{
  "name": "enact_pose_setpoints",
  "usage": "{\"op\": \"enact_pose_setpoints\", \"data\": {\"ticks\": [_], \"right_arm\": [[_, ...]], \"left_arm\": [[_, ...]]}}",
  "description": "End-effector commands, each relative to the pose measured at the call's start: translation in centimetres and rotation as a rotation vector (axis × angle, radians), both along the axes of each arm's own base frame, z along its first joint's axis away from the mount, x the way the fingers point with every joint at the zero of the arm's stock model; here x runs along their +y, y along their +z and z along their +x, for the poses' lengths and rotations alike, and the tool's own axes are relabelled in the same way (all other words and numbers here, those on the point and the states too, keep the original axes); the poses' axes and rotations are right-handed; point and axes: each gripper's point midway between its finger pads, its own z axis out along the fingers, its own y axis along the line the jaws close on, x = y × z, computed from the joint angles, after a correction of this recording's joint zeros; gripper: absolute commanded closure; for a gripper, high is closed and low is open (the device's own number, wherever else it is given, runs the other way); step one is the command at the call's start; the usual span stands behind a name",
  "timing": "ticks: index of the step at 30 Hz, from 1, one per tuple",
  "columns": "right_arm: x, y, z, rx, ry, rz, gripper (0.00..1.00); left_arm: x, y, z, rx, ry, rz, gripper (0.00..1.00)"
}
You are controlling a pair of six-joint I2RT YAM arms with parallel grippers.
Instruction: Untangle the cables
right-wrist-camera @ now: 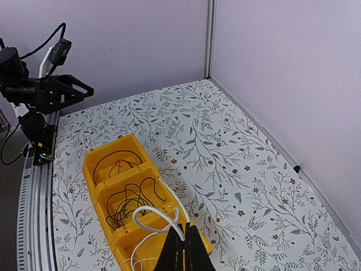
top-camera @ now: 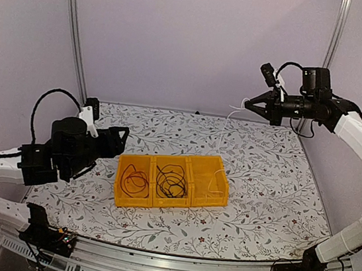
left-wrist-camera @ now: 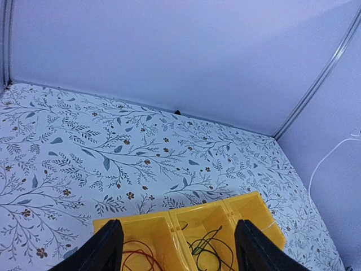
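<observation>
We find a yellow three-compartment bin [top-camera: 172,206] sitting near the middle of the floral surface [top-camera: 261,186]. Clock bearings below are taken from the bin in the top view.

Cables:
- The red cable [top-camera: 133,181] lies coiled in the 9 o'clock end compartment.
- The dark cable [top-camera: 171,182] lies looped in the centre compartment. It reads black from above and has a greenish tint in the left wrist view.
- The white cable [right-wrist-camera: 153,208] is partly in the 3 o'clock end compartment. From there it rises clear of the bin to the right claw, with a loop hanging just under the fingertips.

Right claw [top-camera: 247,105]: it is held high above the surface, at about 1 o'clock from the bin. Its fingers are pressed together on the white cable, and the right wrist view shows the strand pinched between the tips.

Left claw [top-camera: 123,140]: it hovers at 9 o'clock, just beside the bin's red-cable end and pointing towards it. Its fingers [left-wrist-camera: 107,248] stand wide apart with nothing between them. We see no contact with the bin or with any cable.

We cannot tell whether the red and dark cables cross the divider between their compartments.
</observation>
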Motion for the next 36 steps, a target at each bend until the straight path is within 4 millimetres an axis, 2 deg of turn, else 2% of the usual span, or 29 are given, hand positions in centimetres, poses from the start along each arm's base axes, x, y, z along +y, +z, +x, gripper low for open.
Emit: {"op": "enact_pose_setpoints", "data": {"ticks": [1,6,9,13,20,30,36], "right_arm": [[0.5,-2.6,0.8,0.015,-0.006,-0.018,1.0],[2.0,-7.4,0.3,0.111,0.02,-0.077,1.0],[3.0,-9.4,-0.4,0.146,0.042,-0.107,1.0],[4.1,-13.0,-0.3,0.19,0.055,-0.185,1.0],[4.0,-19.1,-0.1,0.288,0.047,-0.296,1.0],[5.6,-25.3,-0.1,0.353,0.039,-0.492,1.0],[6.0,-27.7,-0.4,0.384,0.038,-0.577,1.0]], "left_arm": [[0.9,-0.9,0.2,0.015,0.032,0.018,0.31],[1.0,-1.1,0.4,0.014,0.042,0.042,0.3],[1.3,-1.3,0.6,0.014,0.051,0.045,0.29],[1.4,-1.5,0.6,0.018,0.051,0.049,0.29],[1.7,-1.4,0.6,0.016,0.051,0.043,0.29],[1.9,-1.8,0.8,0.024,0.054,0.047,0.28],[1.8,-1.6,0.9,0.025,0.049,0.04,0.28]]}}
